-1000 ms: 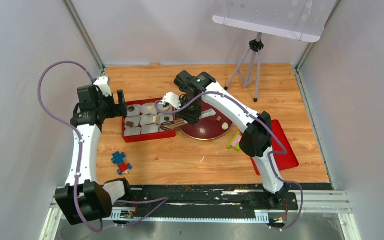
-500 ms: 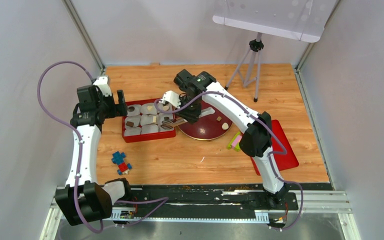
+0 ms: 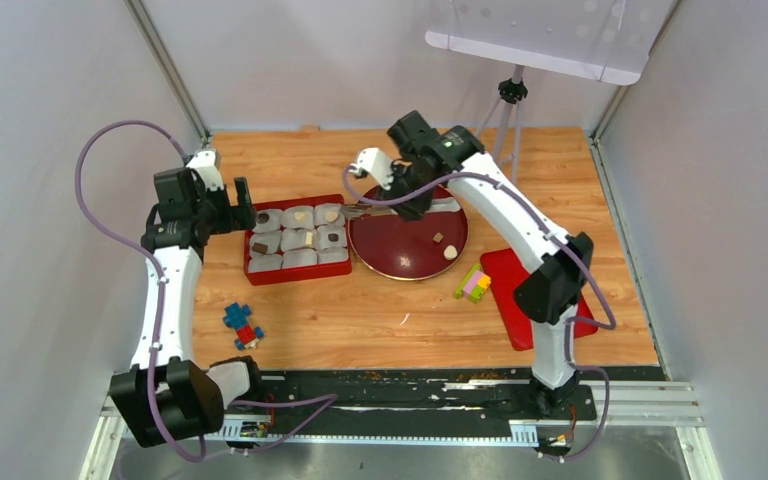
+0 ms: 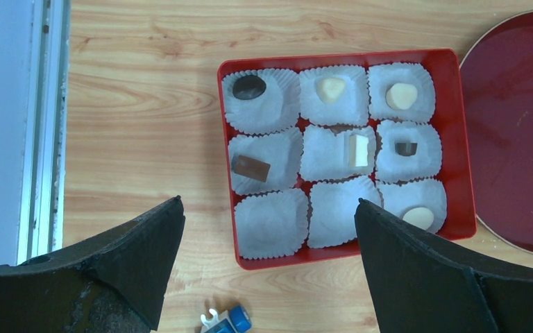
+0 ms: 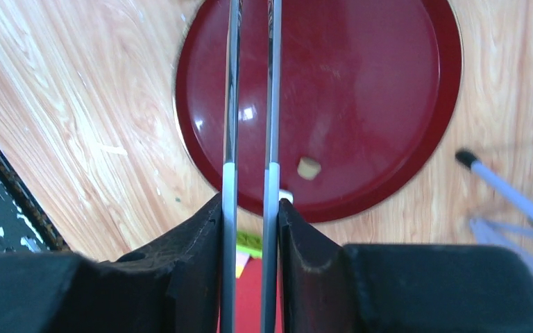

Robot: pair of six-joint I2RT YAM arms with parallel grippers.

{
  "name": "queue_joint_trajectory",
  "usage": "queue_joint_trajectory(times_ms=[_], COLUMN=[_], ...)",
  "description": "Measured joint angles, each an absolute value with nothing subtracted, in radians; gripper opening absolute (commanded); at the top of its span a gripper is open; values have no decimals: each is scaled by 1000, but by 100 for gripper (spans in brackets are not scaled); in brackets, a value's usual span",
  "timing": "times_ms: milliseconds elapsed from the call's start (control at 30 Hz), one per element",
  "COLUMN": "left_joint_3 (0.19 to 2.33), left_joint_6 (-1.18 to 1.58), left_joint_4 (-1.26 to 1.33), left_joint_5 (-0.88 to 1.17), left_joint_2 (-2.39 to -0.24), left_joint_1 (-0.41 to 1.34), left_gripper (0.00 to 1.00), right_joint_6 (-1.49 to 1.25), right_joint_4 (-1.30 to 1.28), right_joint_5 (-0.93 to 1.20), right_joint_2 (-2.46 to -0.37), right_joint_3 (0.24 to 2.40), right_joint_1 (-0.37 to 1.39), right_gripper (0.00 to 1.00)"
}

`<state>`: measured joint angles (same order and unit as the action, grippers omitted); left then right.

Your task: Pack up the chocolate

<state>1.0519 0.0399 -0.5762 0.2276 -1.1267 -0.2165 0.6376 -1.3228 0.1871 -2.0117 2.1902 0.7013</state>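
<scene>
The red tray (image 4: pixel 452 139) holds white paper cups, and several of them carry a chocolate: a dark oval (image 4: pixel 248 86), a cream heart (image 4: pixel 331 89), a brown bar (image 4: pixel 250 167) and others. Two cups in the near row hold nothing. On the dark red plate (image 3: pixel 400 255) lie a dark chocolate (image 3: pixel 438 238) and a cream one (image 3: pixel 450 252). My right gripper (image 3: pixel 400 205) is shut on metal tongs (image 5: pixel 250 104), whose tips (image 3: pixel 348 212) reach between plate and tray. Whether the tips carry anything I cannot tell. My left gripper (image 4: pixel 267 201) hangs open above the tray's left edge.
Blue and red toy blocks (image 3: pixel 243 325) lie in front of the tray. Green and pink blocks (image 3: pixel 473 283) sit beside a flat red lid (image 3: pixel 550 290) at the right. A tripod (image 3: pixel 505 125) stands at the back right.
My right arm has swung back and to the right, drawing the tongs from over the tray's right column to the plate's far-left rim. The left arm has not moved.
</scene>
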Motion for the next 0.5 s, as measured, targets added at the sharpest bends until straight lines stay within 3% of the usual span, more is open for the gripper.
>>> queue_joint_trajectory(times_ms=[167, 500], left_joint_3=[1069, 1116], left_joint_6=[49, 74], left_joint_4=[-566, -549], left_joint_5=[235, 256], left_joint_2=[-1153, -1196], left_joint_1=[-216, -217], left_gripper=[100, 100], right_joint_6=[647, 655], right_joint_4=[-1323, -1351], right_joint_5=[147, 105], right_joint_2=[-1859, -1779], right_joint_3=[1997, 1784], right_joint_1=[590, 415], right_gripper=[36, 40])
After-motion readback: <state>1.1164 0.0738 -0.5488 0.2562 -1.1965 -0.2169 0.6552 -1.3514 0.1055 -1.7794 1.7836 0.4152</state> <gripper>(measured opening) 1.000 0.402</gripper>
